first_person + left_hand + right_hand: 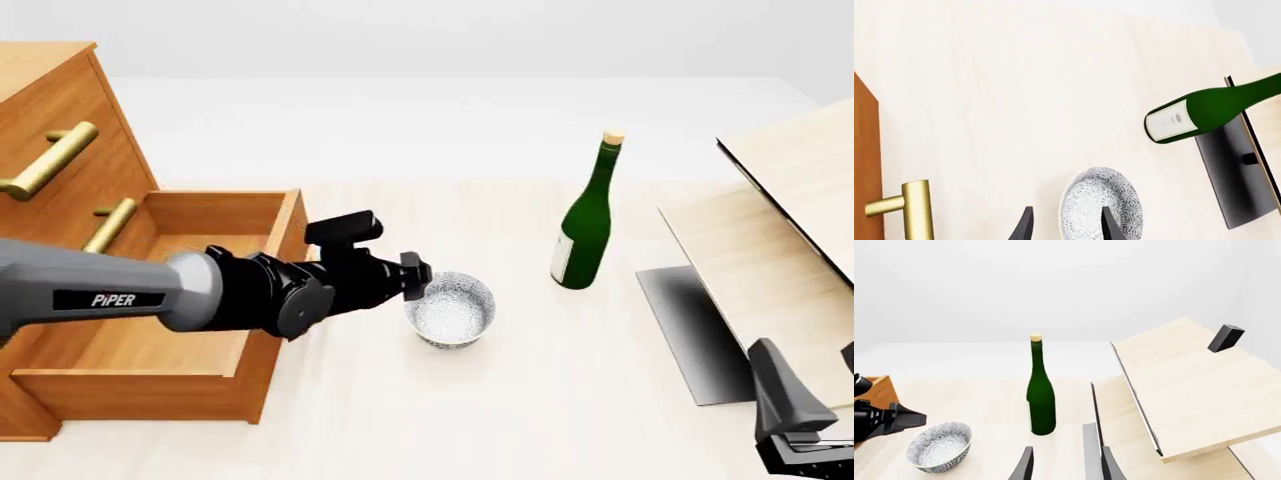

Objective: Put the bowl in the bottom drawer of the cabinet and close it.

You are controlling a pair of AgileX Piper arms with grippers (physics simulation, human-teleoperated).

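The left gripper (416, 275) reaches out over the table, fingers spread apart and holding nothing. One fingertip (1111, 225) lies across the rim of the bowl (451, 309); the other hangs just outside it. The speckled white bowl stands upright on the pale table (400, 420), directly at the gripper's tip.

Behind the gripper, on the side of its arm, the bottom drawer (160, 320) of the cabinet (54, 150) stands pulled out, its deep box open upward. Brass handles (51, 160) show on the drawers above it.

Beyond the bowl, away from the cabinet, a green bottle (587, 220) stands upright, well apart from the gripper. Farther still lean pale wooden boards (774, 240).

The right gripper (1064, 465) sits low at the near edge, far from the bowl, its fingers parted and empty.
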